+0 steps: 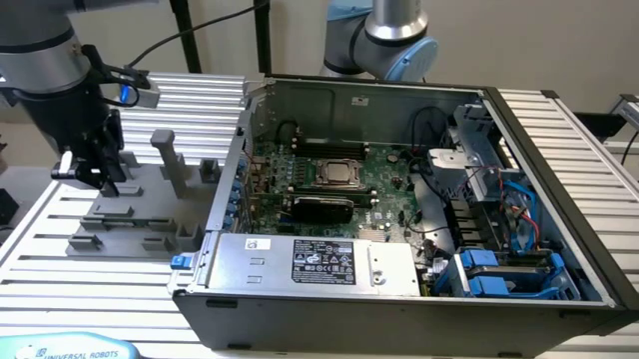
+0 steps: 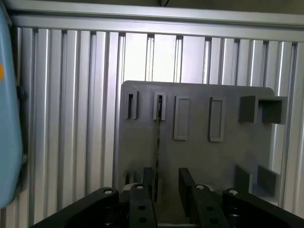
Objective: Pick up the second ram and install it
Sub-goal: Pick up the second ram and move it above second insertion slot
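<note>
In the exterior view, the arm stands at the exterior view's left. Its claw [image 1: 98,179] hangs low over the far-left part of a grey fixture plate [image 1: 140,203] on the slatted counter [image 1: 60,277]. To the exterior view's right of the plate sits an open computer case [image 1: 299,318]. Inside it the motherboard [image 1: 390,179] and the square CPU socket [image 1: 340,173] lie exposed, well apart from the claw.

The wrist view looks down on the same plate [image 2: 199,161] and the counter slats [image 2: 71,95], and adds the close detail. The second ram [image 2: 156,142] stands on edge in the plate. It appears as a thin strip running from a slot in the plate toward the claw [image 2: 166,185]. The claw is released. Its fingers [image 2: 147,185] stand apart, with the near end of the ram in the gap. The ram is close beside one finger and clear of the other. Whether it touches the nearer finger cannot be told.
</note>
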Available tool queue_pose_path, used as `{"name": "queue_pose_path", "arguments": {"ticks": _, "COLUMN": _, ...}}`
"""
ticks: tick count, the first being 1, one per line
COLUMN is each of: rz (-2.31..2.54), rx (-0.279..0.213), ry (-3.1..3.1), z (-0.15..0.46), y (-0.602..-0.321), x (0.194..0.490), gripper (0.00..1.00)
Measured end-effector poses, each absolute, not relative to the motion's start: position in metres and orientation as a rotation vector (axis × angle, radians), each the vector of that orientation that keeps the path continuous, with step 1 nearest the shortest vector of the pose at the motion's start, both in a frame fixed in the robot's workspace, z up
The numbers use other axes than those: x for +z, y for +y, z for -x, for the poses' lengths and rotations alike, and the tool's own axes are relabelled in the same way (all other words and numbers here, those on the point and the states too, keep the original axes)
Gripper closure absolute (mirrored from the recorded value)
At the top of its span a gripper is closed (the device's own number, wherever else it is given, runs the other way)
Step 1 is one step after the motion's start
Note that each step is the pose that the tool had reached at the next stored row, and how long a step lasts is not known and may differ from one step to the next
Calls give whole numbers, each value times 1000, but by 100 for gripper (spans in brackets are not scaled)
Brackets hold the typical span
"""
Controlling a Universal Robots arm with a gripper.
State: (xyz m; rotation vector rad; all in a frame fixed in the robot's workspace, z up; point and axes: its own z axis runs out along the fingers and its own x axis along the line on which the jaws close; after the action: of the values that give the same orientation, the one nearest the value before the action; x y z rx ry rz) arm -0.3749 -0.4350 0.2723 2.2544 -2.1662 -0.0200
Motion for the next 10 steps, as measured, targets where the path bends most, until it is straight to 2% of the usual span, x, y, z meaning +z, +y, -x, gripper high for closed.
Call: {"name": "queue_pose_path", "arguments": {"ticks": 10, "rz": -2256, "rx": -18, "ry": -2168, "z": 375, "y": -437, "x": 254, "gripper": 64}}
